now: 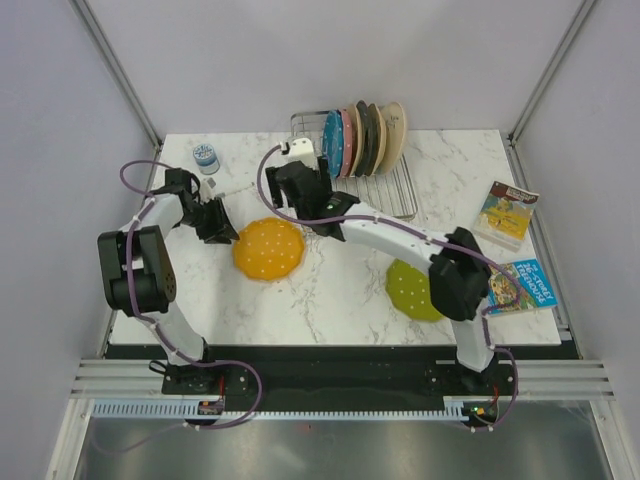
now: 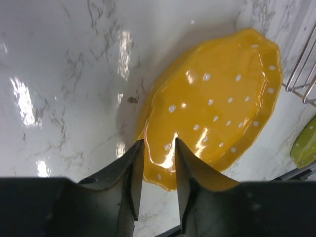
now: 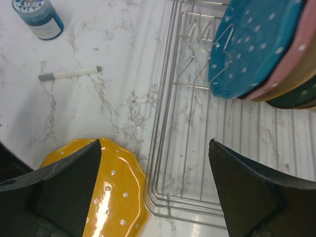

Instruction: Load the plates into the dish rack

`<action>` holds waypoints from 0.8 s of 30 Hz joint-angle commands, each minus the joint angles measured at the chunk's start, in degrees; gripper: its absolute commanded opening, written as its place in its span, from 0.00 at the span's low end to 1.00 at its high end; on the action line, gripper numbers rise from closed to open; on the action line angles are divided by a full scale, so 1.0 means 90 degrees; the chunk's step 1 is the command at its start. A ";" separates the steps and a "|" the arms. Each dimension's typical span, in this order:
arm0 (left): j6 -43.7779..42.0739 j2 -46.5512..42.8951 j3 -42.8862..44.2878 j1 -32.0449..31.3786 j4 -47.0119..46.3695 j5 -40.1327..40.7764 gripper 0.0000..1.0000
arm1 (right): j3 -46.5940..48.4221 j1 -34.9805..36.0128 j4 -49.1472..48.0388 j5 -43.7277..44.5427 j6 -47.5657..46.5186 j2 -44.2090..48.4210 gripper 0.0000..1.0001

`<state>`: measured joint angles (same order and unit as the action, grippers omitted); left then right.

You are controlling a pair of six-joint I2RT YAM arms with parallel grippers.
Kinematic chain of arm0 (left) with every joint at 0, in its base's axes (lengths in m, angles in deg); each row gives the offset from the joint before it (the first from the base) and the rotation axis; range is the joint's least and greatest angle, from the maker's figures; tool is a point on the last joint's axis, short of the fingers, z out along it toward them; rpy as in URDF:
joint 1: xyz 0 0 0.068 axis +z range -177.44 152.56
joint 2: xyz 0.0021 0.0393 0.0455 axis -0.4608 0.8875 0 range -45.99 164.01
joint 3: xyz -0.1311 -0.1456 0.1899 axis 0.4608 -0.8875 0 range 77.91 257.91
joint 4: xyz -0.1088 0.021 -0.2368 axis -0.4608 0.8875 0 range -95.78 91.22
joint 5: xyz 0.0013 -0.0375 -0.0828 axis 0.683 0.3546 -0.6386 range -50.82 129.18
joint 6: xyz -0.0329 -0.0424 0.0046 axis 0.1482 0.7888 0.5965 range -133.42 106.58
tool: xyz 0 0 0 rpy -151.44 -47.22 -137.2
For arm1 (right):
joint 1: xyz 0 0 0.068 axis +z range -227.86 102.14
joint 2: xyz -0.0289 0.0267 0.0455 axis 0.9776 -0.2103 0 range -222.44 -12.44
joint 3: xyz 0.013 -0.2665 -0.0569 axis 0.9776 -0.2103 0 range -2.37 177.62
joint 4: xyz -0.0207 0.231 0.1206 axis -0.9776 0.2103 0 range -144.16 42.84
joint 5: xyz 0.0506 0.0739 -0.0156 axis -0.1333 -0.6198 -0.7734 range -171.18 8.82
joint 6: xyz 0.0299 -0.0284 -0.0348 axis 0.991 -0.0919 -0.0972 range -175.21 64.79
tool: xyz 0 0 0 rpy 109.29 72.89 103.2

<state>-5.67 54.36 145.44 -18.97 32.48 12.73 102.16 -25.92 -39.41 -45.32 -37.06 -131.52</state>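
Note:
The orange plate [image 1: 268, 248] lies left of centre on the marble table. My left gripper [image 1: 228, 232] is at its left edge. In the left wrist view the gripper [image 2: 158, 145] is closing on the plate's rim [image 2: 217, 108], one finger on each side. My right gripper [image 1: 305, 195] hangs wide open and empty over the near-left corner of the dish rack [image 1: 395, 195]; it also shows in the right wrist view [image 3: 155, 143]. The blue plate [image 3: 252, 49] and the pink plate [image 3: 296, 59] stand in the rack [image 3: 197, 123]. The lime green plate [image 1: 410, 290] lies flat, partly under the right arm.
Plain beige, dark green and cream plates [image 1: 385, 135] stand in the rack behind the pink one. A blue-lidded jar [image 3: 38, 19] and a white marker [image 3: 69, 74] lie at the back left. Two colourful books [image 1: 505, 212] lie at the right edge.

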 commanded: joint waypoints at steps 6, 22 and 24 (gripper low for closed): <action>0.0301 0.0675 0.0876 -0.0579 -0.0062 -0.0322 0.02 | -0.2802 0.0039 -0.0848 -0.2058 -0.0865 0.2409 0.98; 0.0838 0.0588 -0.0381 -0.2317 0.0720 0.0108 0.02 | -0.6134 -0.1434 -0.1178 -0.5230 0.1790 0.4013 0.98; 0.0828 0.0237 -0.0733 -0.2620 0.0613 0.0079 0.02 | -0.6611 -0.1815 -0.1656 -0.5661 0.2296 0.4071 0.98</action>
<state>-0.60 61.40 144.22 -38.86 37.94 11.89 48.50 -38.07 -46.56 -85.25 -26.48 -97.45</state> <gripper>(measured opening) 0.026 0.982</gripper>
